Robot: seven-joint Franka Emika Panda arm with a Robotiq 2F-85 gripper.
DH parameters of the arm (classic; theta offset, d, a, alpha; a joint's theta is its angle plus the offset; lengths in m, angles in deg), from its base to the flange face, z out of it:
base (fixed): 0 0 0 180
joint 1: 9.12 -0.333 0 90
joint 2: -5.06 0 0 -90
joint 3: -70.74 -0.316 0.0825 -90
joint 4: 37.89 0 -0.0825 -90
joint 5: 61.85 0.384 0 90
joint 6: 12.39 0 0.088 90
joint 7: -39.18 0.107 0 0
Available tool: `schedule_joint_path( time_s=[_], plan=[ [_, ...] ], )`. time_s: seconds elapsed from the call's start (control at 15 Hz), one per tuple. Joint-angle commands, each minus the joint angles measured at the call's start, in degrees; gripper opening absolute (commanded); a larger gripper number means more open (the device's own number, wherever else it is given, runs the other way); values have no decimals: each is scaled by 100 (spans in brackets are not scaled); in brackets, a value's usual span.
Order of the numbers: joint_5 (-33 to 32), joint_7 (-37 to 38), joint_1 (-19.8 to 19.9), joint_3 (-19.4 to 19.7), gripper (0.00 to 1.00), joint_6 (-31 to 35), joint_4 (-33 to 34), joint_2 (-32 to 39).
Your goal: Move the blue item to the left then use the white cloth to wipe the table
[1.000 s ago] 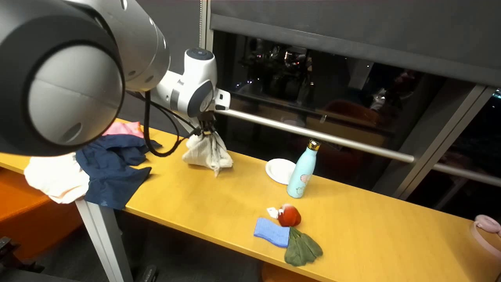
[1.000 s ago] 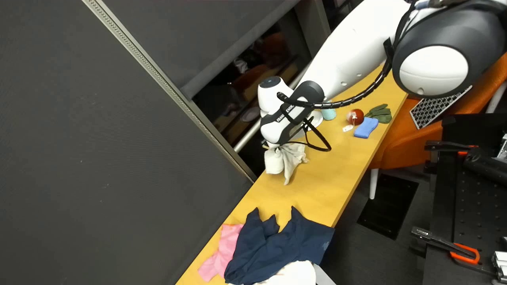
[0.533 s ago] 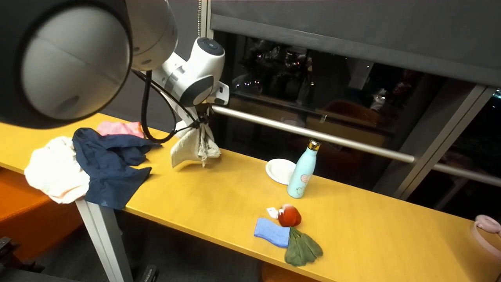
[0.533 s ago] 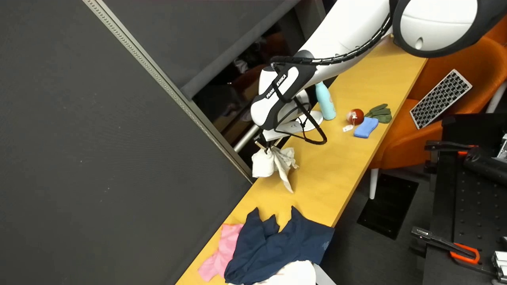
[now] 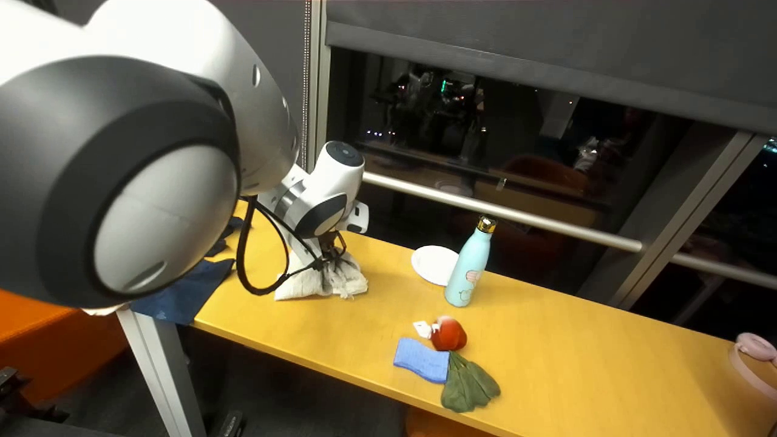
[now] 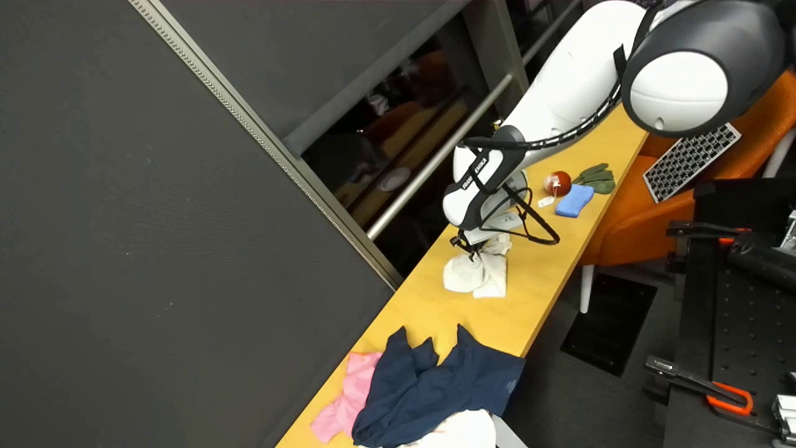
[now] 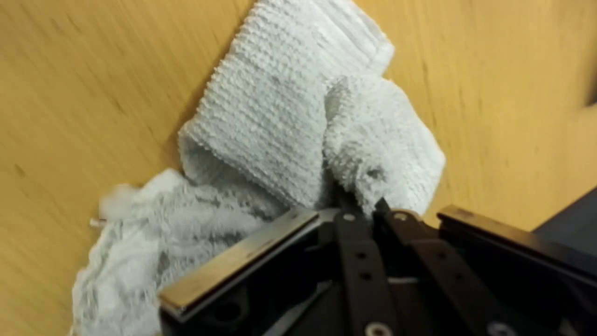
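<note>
Reaching with the arm (image 5: 261,139) out over the desk (image 5: 564,352), angled down at the wrist (image 5: 331,188). Pinching the white cloth (image 7: 280,102), bunched on the desk, in jaws drawn close together. Lower now than half a second ago, and farther in from the back edge. Leaving the blue block (image 5: 422,360) unmoved near the front edge, up against the green leafy thing (image 5: 470,385).

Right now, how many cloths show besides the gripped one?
3, in an exterior view: navy cloth at bottom centre, pink cloth to its left, other white cloth at the bottom edge; more may be hidden.
</note>
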Motion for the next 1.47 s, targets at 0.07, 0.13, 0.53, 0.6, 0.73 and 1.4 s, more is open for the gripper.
schedule_joint_path(
  time_s=[0.07, 0.13, 0.53, 0.6, 0.73, 1.4],
  plan=[
    [-81, 459, -205, 230, 2, -568, 1226, 926],
    [-93, 555, -223, 282, 2, -742, 1366, 1005],
    [-446, 1432, -680, 1268, 2, -1945, 1293, 847],
    [-542, 1505, -738, 1368, 2, -2183, 1299, 868],
    [-727, 1532, -822, 1453, 2, -2591, 1405, 926],
    [-1115, 1427, -1534, 1253, 2, -2554, 1246, 863]
  ],
)
